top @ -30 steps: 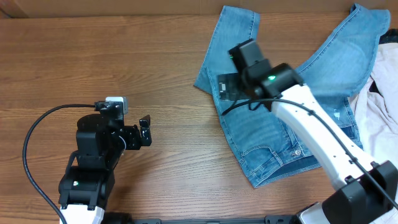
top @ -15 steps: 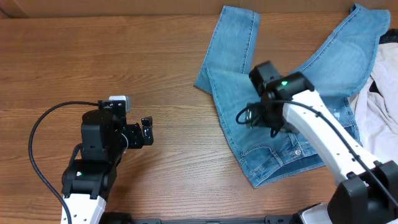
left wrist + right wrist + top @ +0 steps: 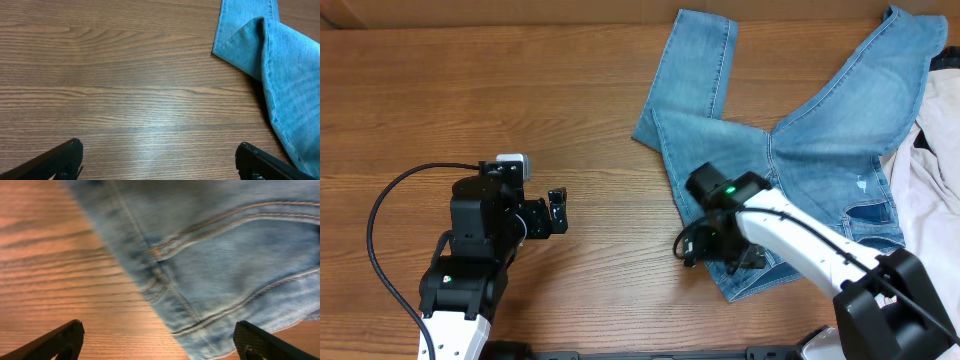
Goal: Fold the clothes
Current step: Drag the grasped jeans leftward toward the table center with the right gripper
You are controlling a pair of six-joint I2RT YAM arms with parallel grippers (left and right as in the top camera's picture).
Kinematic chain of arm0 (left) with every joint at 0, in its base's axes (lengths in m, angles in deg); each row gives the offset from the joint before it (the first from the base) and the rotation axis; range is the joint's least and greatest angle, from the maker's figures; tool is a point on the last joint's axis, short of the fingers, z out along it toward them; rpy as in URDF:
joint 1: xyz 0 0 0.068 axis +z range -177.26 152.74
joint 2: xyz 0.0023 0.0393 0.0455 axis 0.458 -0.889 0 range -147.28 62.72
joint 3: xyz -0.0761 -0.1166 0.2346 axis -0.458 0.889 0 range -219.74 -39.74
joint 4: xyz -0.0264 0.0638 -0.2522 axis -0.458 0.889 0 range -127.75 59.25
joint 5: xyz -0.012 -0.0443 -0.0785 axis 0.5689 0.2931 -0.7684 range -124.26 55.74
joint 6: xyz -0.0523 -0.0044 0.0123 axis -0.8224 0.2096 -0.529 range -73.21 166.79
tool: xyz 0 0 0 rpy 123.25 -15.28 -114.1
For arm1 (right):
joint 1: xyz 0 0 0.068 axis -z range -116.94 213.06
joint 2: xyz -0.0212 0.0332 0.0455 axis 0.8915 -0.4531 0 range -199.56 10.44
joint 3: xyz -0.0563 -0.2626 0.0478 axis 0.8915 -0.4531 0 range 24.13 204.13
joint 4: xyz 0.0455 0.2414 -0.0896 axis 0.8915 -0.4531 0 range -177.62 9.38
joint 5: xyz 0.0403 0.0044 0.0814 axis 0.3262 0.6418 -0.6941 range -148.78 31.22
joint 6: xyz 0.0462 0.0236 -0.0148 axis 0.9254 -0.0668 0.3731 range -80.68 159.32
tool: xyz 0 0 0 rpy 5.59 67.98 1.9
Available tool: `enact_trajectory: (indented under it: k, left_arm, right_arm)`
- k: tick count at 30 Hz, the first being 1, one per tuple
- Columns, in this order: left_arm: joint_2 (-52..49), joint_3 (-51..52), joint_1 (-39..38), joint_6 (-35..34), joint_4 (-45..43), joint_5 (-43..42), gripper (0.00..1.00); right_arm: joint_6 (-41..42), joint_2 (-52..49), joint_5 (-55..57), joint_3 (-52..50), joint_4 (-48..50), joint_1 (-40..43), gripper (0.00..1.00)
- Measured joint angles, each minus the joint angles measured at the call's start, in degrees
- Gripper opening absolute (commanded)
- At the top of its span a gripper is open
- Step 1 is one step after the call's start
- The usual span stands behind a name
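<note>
The light blue jeans (image 3: 790, 150) lie spread on the right half of the table, one leg folded over toward the top centre, the waist end at the front. My right gripper (image 3: 720, 255) is open and empty, low over the jeans' waist edge (image 3: 200, 255), with its fingertips straddling the denim's border and bare wood. My left gripper (image 3: 555, 212) is open and empty over bare wood, well left of the jeans. The folded leg corner (image 3: 250, 45) shows at the upper right of the left wrist view.
A cream-beige garment (image 3: 935, 190) lies at the table's right edge, beside the jeans. The wooden table (image 3: 470, 90) is bare on the left. A black cable (image 3: 380, 210) loops beside the left arm.
My right gripper has swung from the upper middle of the jeans down toward the front, to the waist edge. The left arm has barely moved.
</note>
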State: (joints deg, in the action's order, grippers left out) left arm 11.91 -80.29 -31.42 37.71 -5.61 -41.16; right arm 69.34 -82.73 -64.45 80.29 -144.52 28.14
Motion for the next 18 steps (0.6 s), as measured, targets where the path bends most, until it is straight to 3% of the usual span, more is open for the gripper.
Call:
enact_trajectory:
  k: [8, 15, 17, 18]
  left_arm:
    - [0.0, 0.0, 0.0, -0.5, 0.0, 0.0, 1.00]
    - [0.0, 0.0, 0.0, -0.9, 0.5, 0.0, 1.00]
    - [0.0, 0.0, 0.0, -1.1, 0.5, 0.0, 1.00]
    - [0.0, 0.0, 0.0, -1.1, 0.6, 0.0, 1.00]
  right_arm:
    - [2.3, -0.4, 6.1, -0.2, 2.6, -4.1, 0.79]
    - [2.6, -3.2, 7.2, -0.3, 3.3, -4.1, 0.75]
    - [2.7, -4.4, 7.1, -0.3, 3.3, -4.1, 0.59]
    - [2.9, -5.3, 7.2, -0.3, 3.3, -4.1, 0.44]
